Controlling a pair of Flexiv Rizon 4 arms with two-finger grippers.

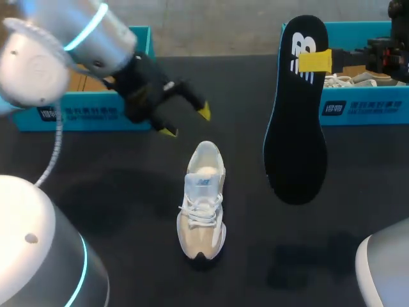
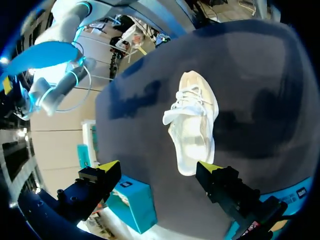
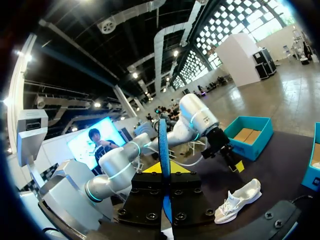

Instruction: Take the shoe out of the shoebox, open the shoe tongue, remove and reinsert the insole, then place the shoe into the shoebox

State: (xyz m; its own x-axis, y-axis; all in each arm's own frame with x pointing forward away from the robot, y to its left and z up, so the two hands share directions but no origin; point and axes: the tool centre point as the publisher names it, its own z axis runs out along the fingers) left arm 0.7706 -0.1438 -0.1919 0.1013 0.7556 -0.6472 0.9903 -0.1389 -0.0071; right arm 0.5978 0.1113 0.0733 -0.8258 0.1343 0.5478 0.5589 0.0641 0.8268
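Silver-white arms (image 1: 64,45) bear glowing cyan rings (image 1: 86,29) and a white cable (image 1: 56,147), ending in black, screw-studded grippers (image 1: 185,121) with yellow tips (image 1: 204,112).

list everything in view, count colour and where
shoe: 1, cream, upright at table's middle
insole: 1, black, in the air right of shoe
left box: 1, blue, table's far left
right box: 1, blue, table's far right
second shoe: 1, pale, inside right box
table: 1, black
left gripper: 1, open, above table beyond shoe
right gripper: 1, shut on insole
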